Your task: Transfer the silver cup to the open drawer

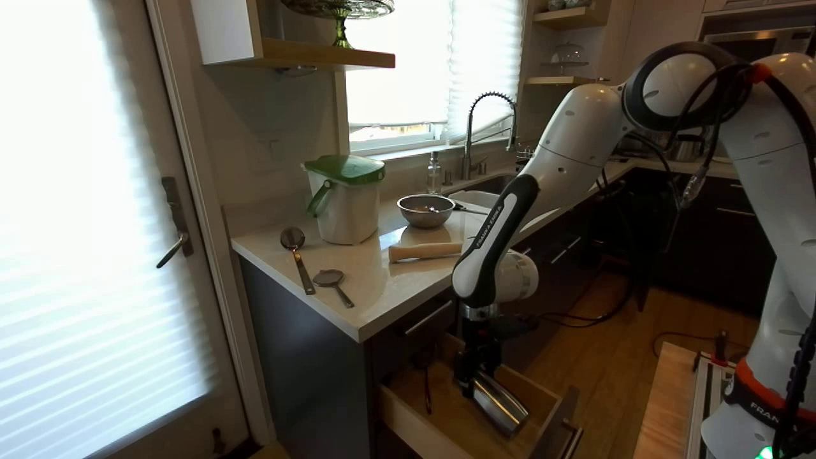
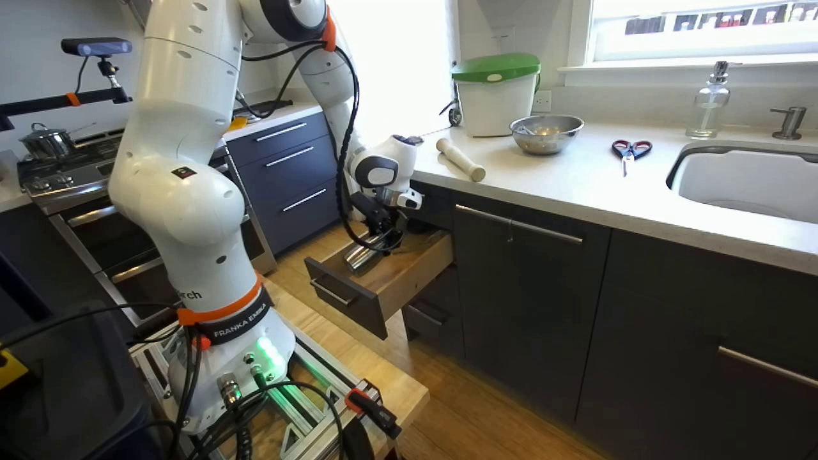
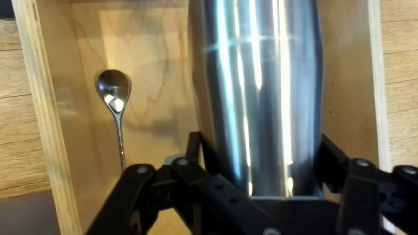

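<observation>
Gripper [image 3: 261, 147], two fingers parted to cup width and pressed against both sides of one silver cup [image 3: 258, 98]: smooth, shiny, cylindrical, tilted. Beneath the gripper, one open drawer [image 3: 45, 104] of pale grained wood surrounds the cup; floor contact cannot be told. Beside the gripper, one metal spoon [image 3: 113, 86], stem twisted.
</observation>
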Controlling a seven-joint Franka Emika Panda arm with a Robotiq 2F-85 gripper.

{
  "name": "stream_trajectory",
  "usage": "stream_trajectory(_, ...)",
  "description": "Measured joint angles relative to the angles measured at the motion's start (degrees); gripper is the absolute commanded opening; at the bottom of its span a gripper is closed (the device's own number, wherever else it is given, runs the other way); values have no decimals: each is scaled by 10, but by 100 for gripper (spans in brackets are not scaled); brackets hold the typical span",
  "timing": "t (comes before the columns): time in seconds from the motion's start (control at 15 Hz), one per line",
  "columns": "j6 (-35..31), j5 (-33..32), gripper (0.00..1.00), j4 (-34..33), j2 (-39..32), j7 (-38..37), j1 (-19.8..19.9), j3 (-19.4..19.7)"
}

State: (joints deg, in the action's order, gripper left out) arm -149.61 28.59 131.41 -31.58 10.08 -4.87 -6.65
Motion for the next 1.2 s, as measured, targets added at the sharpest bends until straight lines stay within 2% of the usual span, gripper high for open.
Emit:
stream_trajectory(0.27, -2, -53, 57, -18, -26, -75, -6, 0)
stream_trajectory(0.53, -2, -77, 57, -44, -57, -119, -9, 0)
stream_trajectory(1.2, 8, -94, 57, -92, -119, -169, -12, 4)
